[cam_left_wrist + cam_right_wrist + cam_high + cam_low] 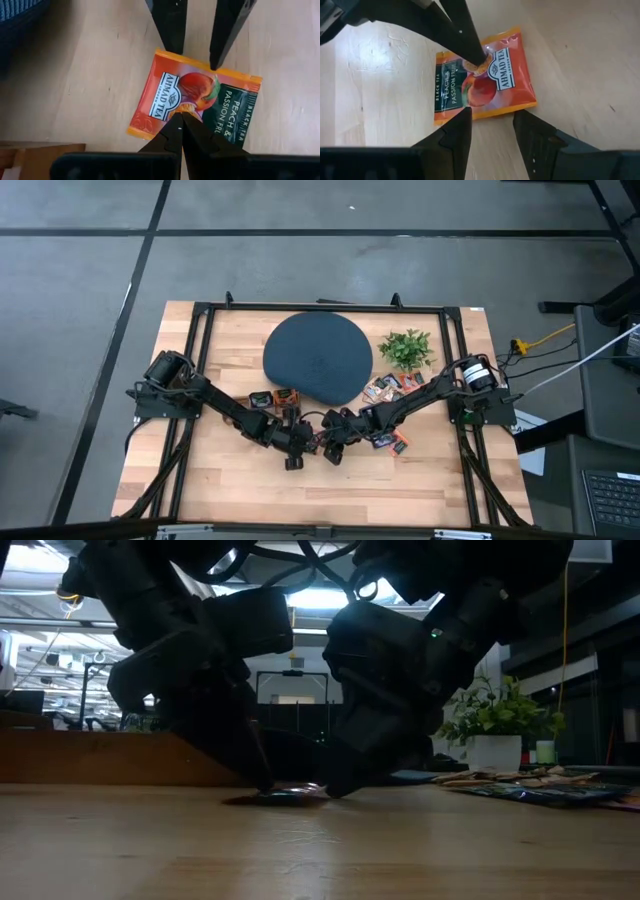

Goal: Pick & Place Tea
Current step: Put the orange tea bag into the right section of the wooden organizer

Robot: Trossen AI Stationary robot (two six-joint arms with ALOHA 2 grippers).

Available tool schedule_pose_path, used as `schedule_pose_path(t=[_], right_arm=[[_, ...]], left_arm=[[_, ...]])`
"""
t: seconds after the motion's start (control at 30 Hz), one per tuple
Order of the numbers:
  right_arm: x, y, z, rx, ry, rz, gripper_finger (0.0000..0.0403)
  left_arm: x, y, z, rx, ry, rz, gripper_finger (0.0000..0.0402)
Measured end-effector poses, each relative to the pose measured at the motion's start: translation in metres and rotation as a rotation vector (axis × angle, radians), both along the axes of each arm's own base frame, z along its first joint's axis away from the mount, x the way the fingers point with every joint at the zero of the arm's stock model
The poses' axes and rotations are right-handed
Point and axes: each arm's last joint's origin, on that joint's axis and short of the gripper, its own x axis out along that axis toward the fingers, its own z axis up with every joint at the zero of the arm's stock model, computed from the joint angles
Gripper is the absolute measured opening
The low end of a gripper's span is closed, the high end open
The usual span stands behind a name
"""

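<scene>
An orange-red and dark green tea sachet (195, 100) lies flat on the wooden table near its middle, where both arms meet. My left gripper (181, 116) is shut, with its tips down on the sachet's printed face. My right gripper (492, 112) is open and comes from the opposite side. One of its fingers (462, 117) is at the sachet's edge and the other (525, 122) is just off it. In the low view the sachet (285, 796) shows as a thin flat strip under both grippers. My left gripper presses its shut fingertips on the middle of the sachet's printed face (479, 67), slanting down from the table's left side. The sachet lies flat on the table under them. My right gripper has one fingertip (214, 62) over the sachet's edge; I cannot tell whether it touches.
A round dark disc (317, 358) lies behind the grippers, with a small green plant (407, 348) to its right. Several more sachets (385, 388) lie beside the right arm. Others (275, 397) lie by the left arm. Bare wood stretches toward the near edge.
</scene>
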Motion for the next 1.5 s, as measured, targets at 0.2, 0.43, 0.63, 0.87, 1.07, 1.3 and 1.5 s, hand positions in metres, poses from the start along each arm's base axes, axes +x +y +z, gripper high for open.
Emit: schedule_pose_path(t=[0.2,0.43,0.63,0.87,1.07,1.3,1.5], right_arm=[[0.001,-0.001,-0.001,-0.038,-0.017,-0.033,0.0119],[0.004,-0.002,0.002,-0.066,-0.066,-0.039,0.0052],[0.004,-0.003,0.002,-0.081,-0.064,-0.025,0.0006],[0.002,-0.003,0.000,-0.089,-0.041,-0.016,0.0004],[0.002,-0.002,0.001,-0.099,-0.038,-0.001,0.0004],[0.002,-0.003,0.001,-0.129,-0.048,-0.011,0.0004],[0.005,-0.001,0.004,-0.148,-0.095,0.021,0.0003]], left_arm=[[0.002,-0.001,0.001,-0.007,-0.023,0.001,0.0002],[0.002,-0.001,0.001,-0.007,-0.024,0.000,0.0002],[0.002,-0.001,0.001,-0.007,-0.024,0.000,0.0005],[0.000,-0.002,0.009,-0.034,-0.034,-0.020,0.0005],[-0.005,-0.008,0.030,0.039,-0.105,-0.056,0.0021],[-0.007,0.004,0.033,-0.060,-0.051,0.029,0.0083],[-0.008,0.018,0.029,-0.166,0.030,0.116,0.0144]])
